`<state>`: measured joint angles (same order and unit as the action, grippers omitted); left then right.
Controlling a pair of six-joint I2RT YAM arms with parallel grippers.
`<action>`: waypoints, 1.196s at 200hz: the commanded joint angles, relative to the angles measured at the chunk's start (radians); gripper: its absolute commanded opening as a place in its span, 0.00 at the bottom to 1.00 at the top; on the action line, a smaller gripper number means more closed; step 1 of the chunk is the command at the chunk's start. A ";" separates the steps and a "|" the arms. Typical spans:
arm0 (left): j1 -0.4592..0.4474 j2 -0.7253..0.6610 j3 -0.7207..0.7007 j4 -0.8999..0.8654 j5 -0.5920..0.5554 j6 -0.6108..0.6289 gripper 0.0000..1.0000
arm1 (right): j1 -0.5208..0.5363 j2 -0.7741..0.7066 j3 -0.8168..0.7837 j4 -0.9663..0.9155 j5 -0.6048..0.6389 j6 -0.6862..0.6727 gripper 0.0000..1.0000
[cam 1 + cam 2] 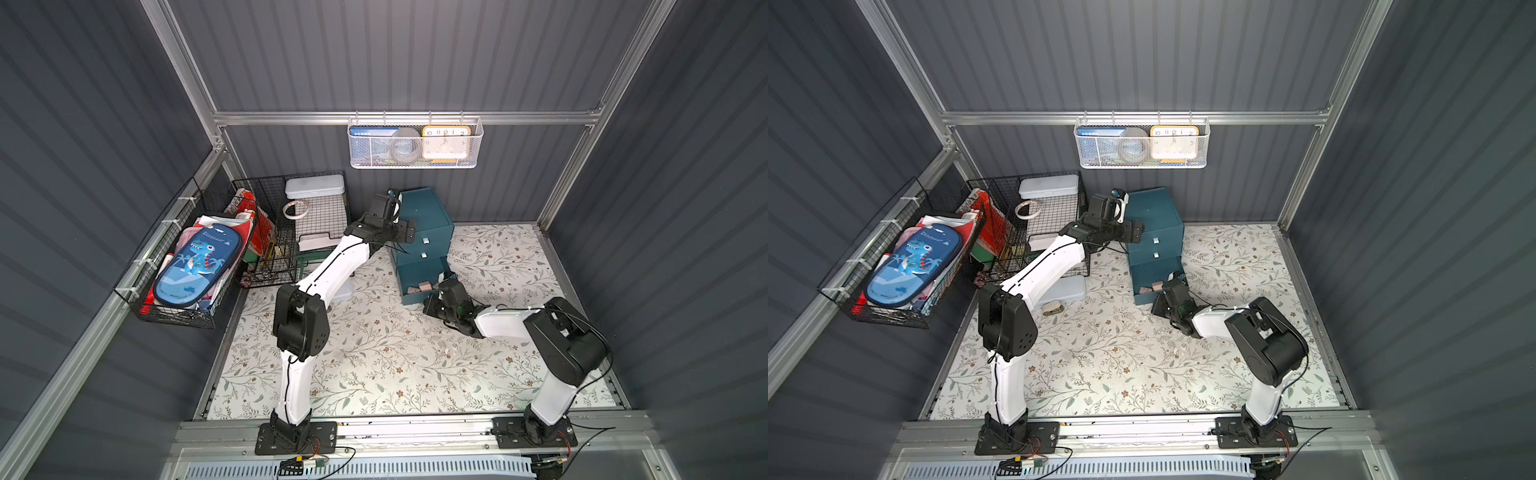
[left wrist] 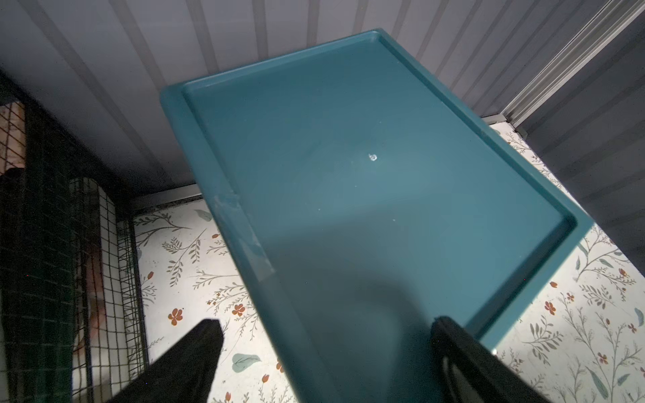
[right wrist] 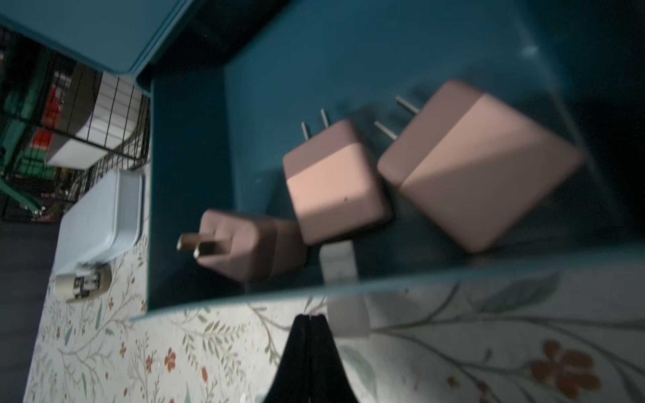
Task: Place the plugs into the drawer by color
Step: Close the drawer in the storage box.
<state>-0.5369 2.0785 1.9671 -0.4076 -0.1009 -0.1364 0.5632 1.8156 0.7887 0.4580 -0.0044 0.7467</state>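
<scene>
- Pale pink cube plugs (image 3: pixel 335 181) lying in pulled-out dark teal plastic drawer (image 3: pixel 188 174).
- Black right gripper (image 3: pixel 309 324) pinched shut, empty, near it.
- Black left gripper (image 2: pixel 326 328) spread wide.

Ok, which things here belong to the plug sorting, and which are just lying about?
Job: three pale pink cube plugs, open bottom drawer, dark teal three-drawer cabinet, shut right gripper, open left gripper.
Lying about: black wire-mesh rack, white mesh wall basket, blue dinosaur pencil case, pale blue lidded box.
</scene>
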 commanded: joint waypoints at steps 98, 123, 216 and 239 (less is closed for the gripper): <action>-0.021 0.063 -0.065 -0.226 0.004 0.063 0.97 | -0.044 0.300 0.191 0.485 0.110 0.291 0.06; -0.025 0.061 -0.068 -0.227 0.001 0.063 0.97 | -0.049 0.352 0.250 0.531 0.119 0.346 0.07; -0.030 0.024 -0.081 -0.216 0.001 0.066 0.97 | -0.060 0.383 0.303 0.556 0.048 0.336 0.12; -0.038 -0.084 -0.131 -0.118 -0.020 0.043 0.97 | -0.045 0.219 0.178 0.534 0.005 0.266 0.20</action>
<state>-0.5415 2.0537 1.9293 -0.3717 -0.1268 -0.1368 0.5156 2.1910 1.0576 0.9634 0.0479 1.0901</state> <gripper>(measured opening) 0.970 0.163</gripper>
